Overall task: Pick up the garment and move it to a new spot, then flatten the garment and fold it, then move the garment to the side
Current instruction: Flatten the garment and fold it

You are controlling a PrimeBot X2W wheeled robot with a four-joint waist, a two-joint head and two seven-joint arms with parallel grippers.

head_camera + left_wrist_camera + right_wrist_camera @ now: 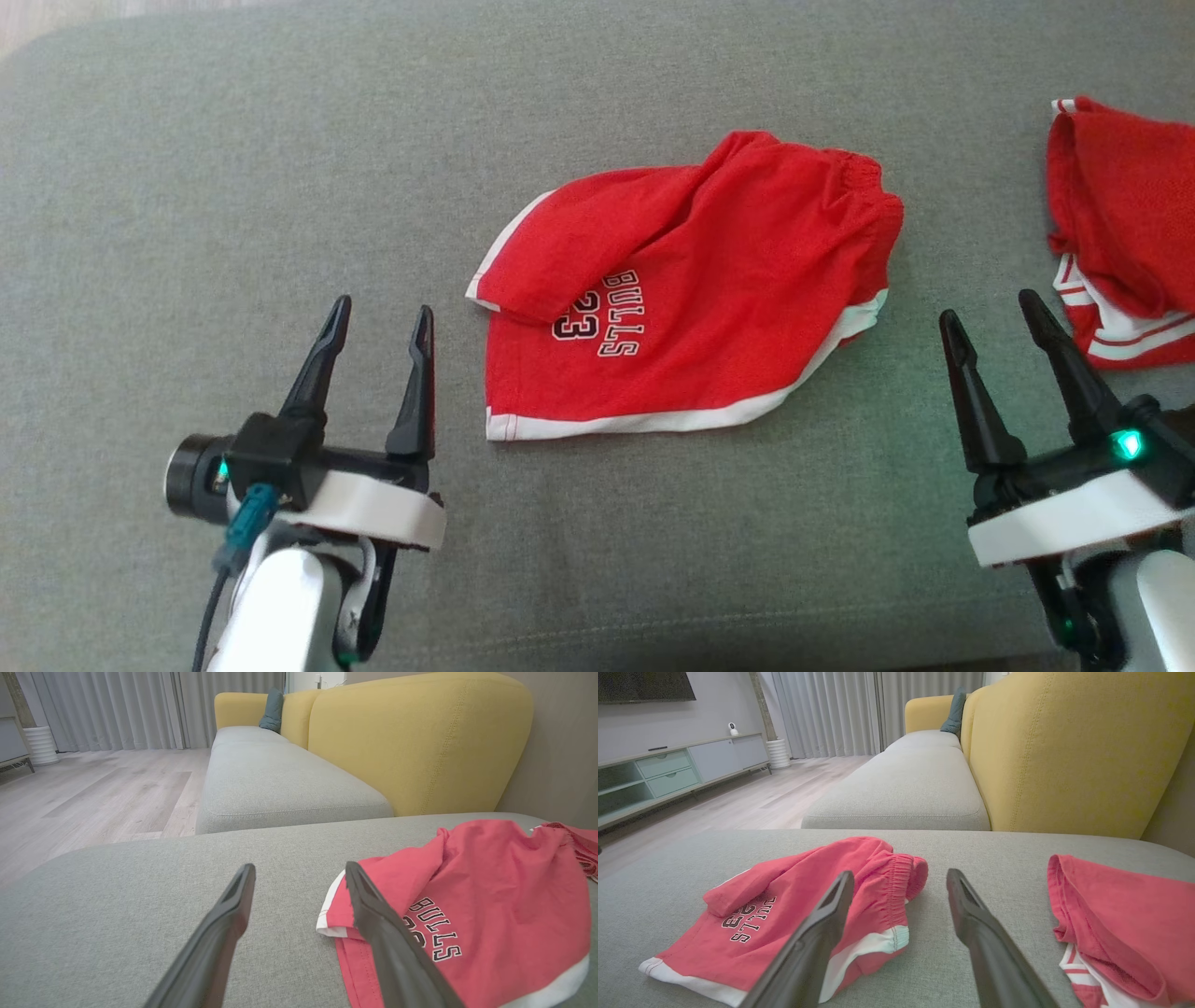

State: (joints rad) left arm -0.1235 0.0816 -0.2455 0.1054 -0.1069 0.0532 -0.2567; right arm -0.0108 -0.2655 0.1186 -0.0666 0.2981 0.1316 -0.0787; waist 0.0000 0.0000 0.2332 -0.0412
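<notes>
Head view looking down on grey cushion, both wrist views low, level, sharing red shorts

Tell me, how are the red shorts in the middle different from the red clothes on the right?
The shorts show BULLS lettering; the other garment shows none. The shorts have a plain white hem; the other garment has striped trim. Both are red, on the grey cushion.
</notes>
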